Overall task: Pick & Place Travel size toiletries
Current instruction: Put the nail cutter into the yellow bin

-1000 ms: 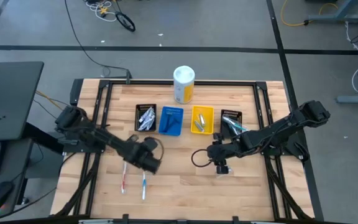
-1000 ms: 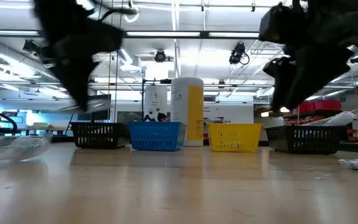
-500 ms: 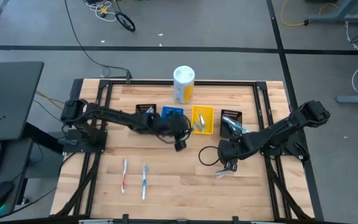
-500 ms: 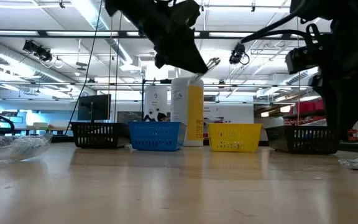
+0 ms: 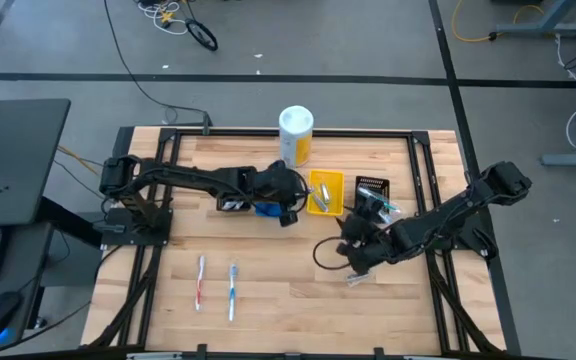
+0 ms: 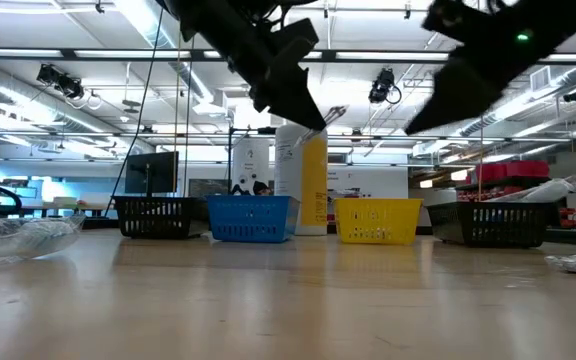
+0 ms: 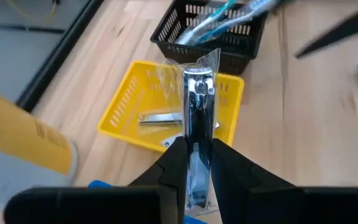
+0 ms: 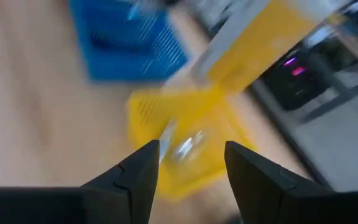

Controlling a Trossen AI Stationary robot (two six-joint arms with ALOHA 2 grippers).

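My left gripper (image 5: pixel 290 205) is shut on a slim silvery toiletry in a clear wrapper (image 7: pixel 197 93). It holds it in the air over the near left side of the yellow bin (image 7: pixel 166 118). In the low view the toiletry (image 6: pixel 333 113) juts from the gripper (image 6: pixel 303 90) high above the bins. My right gripper (image 8: pixel 188 155) is open and empty, raised near the table's middle right (image 5: pixel 353 235), facing the yellow bin (image 8: pixel 185 124). A red toothbrush (image 5: pixel 200 280) and a blue toothbrush (image 5: pixel 232 290) lie flat near the left front. A wrapped toiletry (image 5: pixel 356 278) lies on the wood below my right gripper. My left gripper pinches the wrapped silvery toiletry by its lower end (image 7: pixel 197 134) between the two fingers. The fingers lie along it, coming from the table's left and slanting down. The toiletry is lifted clear and sticks out past the fingertips toward the yellow bin.
A row of bins stands at the far middle: black (image 5: pixel 234 188), blue (image 5: pixel 273 195), yellow (image 5: pixel 325 192), and black with toothbrushes (image 5: pixel 372 195). A white-and-yellow canister (image 5: pixel 295 135) stands behind them. Bare wood lies near the front edge.
My left gripper has swung from beside the two toothbrushes up and toward the far right, carrying the silvery toiletry to the yellow bin. My right gripper has risen and tipped from pointing down to facing the bins.
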